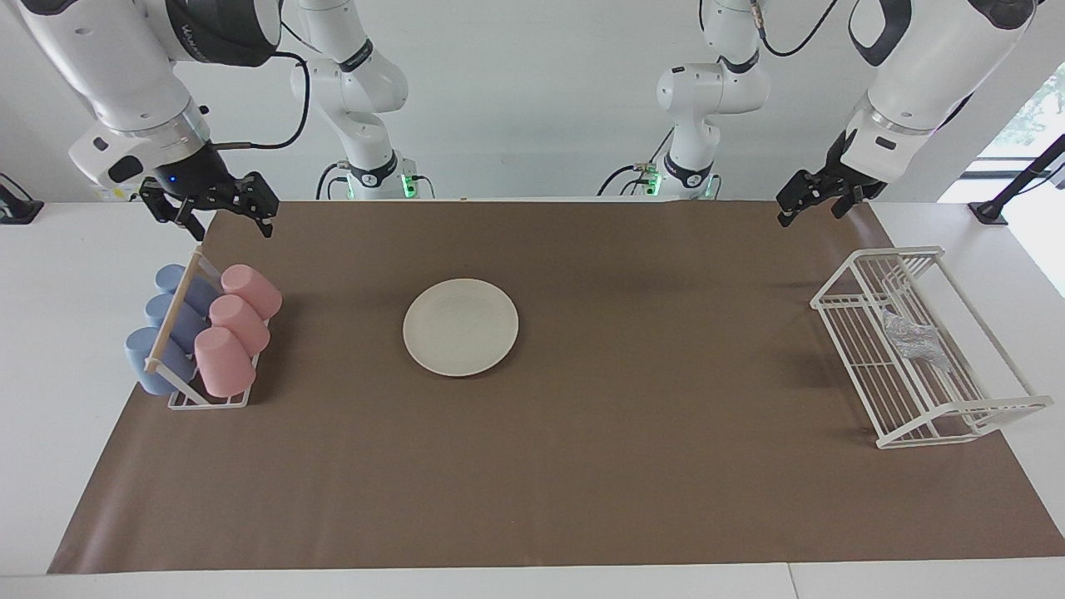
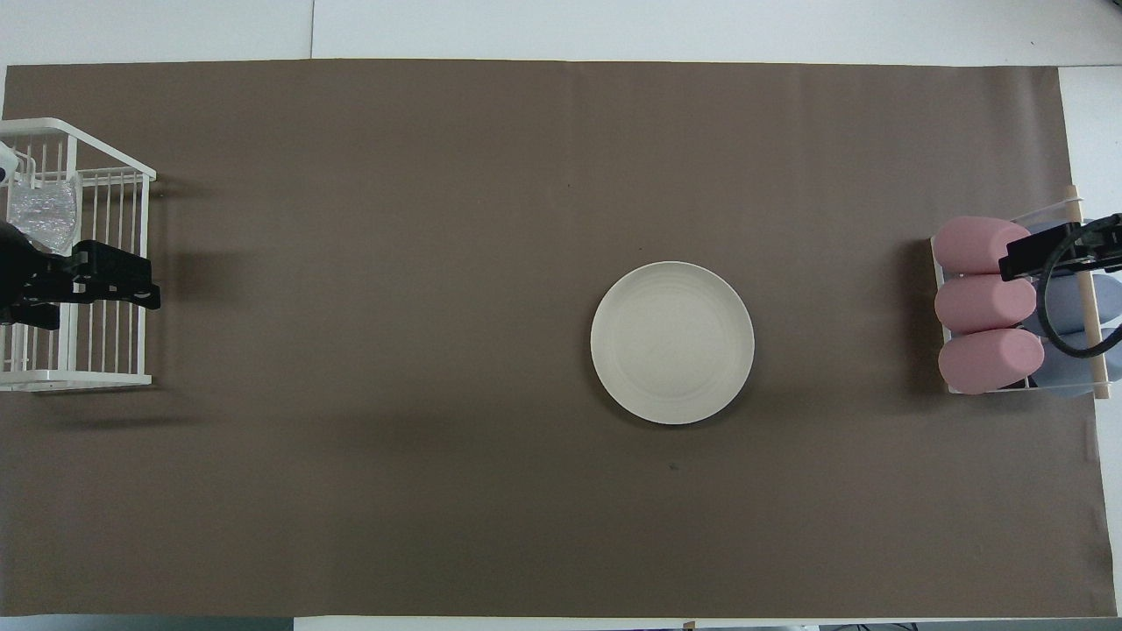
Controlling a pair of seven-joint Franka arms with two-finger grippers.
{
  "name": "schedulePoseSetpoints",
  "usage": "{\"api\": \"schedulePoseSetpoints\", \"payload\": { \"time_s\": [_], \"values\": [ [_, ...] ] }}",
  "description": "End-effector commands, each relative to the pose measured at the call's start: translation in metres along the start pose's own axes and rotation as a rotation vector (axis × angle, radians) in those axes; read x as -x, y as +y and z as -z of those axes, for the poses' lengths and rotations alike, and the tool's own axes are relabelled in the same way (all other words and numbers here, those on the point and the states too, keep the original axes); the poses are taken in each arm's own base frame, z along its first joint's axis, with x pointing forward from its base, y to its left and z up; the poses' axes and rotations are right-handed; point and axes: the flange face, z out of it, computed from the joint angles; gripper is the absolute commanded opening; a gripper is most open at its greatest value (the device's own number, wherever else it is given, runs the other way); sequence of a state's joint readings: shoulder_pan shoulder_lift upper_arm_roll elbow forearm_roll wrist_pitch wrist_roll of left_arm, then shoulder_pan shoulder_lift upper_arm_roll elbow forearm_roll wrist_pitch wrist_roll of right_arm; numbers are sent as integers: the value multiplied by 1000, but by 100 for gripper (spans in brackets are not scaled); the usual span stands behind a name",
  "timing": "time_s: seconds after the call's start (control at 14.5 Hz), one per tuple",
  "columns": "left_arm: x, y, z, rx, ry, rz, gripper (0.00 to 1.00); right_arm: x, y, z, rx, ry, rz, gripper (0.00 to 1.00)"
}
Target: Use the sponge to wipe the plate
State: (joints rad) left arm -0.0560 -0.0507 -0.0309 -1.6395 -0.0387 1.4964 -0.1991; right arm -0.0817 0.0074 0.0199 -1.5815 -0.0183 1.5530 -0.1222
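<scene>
The cream-white plate (image 1: 460,326) lies flat on the brown mat, nearer the right arm's end of the table; it also shows in the overhead view (image 2: 672,343). The silvery, wrinkly sponge (image 1: 915,341) lies inside the white wire basket (image 1: 957,414) at the left arm's end, and shows there in the overhead view (image 2: 42,215) too. My left gripper (image 1: 811,215) is open and empty, raised over the basket's end nearest the robots. My right gripper (image 1: 223,221) is open and empty, raised over the nearest end of the cup rack.
A small rack (image 1: 208,401) at the right arm's end holds three pink cups (image 1: 237,320) and three blue cups (image 1: 162,333) on their sides. The brown mat (image 1: 582,466) covers most of the white table.
</scene>
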Motion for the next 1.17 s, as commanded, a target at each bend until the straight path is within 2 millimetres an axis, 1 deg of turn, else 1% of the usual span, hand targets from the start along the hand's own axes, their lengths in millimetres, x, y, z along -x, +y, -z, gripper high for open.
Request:
{"api": "schedulePoseSetpoints", "payload": {
  "time_s": [0.0, 0.69, 0.83, 0.96, 1.1],
  "values": [
    [1, -4, 3, 9, -3, -1, 100, 2, -9, 2, 0, 15, 4, 100],
    [-5, -7, 3, 10, 29, 13, 100, 3, -9, 2, -1, 12, 1, 100],
    [-6, -5, 3, -93, 64, -6, 100, 3, -9, 2, -1, 12, 1, 100],
    [-16, 0, -5, -180, 89, 11, 100, 3, -9, 2, -1, 12, 1, 100],
    [-37, 10, -25, -273, 132, 19, 100, 3, -9, 2, -1, 12, -5, 100]
  ]
}}
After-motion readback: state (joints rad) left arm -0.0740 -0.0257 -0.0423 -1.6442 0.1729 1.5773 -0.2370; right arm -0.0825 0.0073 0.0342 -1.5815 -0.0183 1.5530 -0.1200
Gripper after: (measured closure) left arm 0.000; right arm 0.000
